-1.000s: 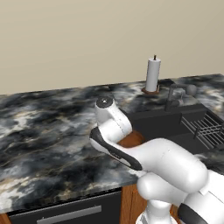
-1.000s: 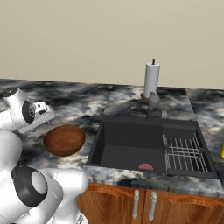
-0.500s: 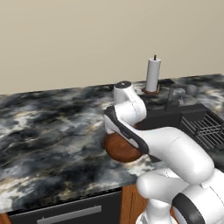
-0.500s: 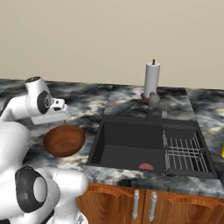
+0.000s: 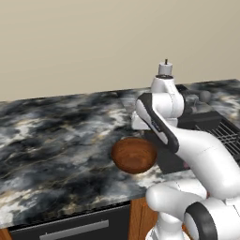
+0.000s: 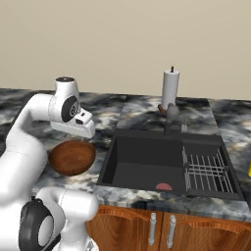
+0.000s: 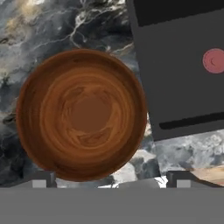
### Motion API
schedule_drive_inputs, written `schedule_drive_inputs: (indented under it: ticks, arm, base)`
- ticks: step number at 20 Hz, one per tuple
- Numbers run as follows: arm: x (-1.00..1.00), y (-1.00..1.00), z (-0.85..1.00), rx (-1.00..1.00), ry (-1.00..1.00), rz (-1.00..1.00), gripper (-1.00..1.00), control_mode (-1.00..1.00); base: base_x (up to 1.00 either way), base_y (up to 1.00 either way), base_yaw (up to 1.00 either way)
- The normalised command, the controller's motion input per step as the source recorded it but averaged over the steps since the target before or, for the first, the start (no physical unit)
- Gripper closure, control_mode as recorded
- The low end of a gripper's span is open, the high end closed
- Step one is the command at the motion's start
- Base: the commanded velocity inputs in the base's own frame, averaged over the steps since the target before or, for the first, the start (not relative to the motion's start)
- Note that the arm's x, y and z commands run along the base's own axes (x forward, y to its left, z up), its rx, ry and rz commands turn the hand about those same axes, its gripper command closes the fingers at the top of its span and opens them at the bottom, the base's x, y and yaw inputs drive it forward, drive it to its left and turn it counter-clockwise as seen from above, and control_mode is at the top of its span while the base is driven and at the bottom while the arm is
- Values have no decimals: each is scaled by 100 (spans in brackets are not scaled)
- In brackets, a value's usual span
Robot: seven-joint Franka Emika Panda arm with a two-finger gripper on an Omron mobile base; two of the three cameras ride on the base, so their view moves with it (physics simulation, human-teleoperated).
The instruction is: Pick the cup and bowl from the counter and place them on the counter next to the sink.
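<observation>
The reddish-brown bowl [image 7: 83, 113] rests upright on the dark marble counter [image 5: 56, 140], just left of the sink [image 6: 147, 162]. My gripper [image 7: 111, 180] hangs above the bowl and looks straight down into it. It is open, its two dark fingertips [image 7: 43, 179] set wide apart near the bowl's rim, with nothing between them. From the base, the bowl [image 5: 133, 154] [image 6: 72, 157] lies just in front of and below the white hand [image 6: 73, 128]. A yellow sliver, probably the cup [image 6: 249, 169], peeks in at the far right edge beyond the sink.
A wire dish rack [image 6: 206, 169] fills the sink's right part, and a red drain [image 7: 214, 60] marks its floor. A dark faucet [image 6: 171, 115] and a paper towel roll [image 6: 170, 88] stand behind the basin. Wooden cabinets [image 6: 162, 228] run below.
The arm has swung right, from over the left counter toward the sink side, and the hand now sits over the bowl. The bowl has not moved.
</observation>
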Motion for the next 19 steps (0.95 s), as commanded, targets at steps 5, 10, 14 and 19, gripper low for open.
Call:
schedule_drive_inputs:
  ticks: [5, 10, 14, 19]
  arm:
    - [-76, -16, 28, 14, 0, -22, -100, -100]
    - [-76, -10, 14, 11, 0, -18, -100, -100]
    - [-66, -1, 2, 4, -3, -14, -100, -100]
    - [-33, 1, 0, 0, -13, -4, -100, -100]
  base:
    - [0, 0, 0]
    - [0, 0, 0]
    - [0, 0, 0]
    - [0, 0, 0]
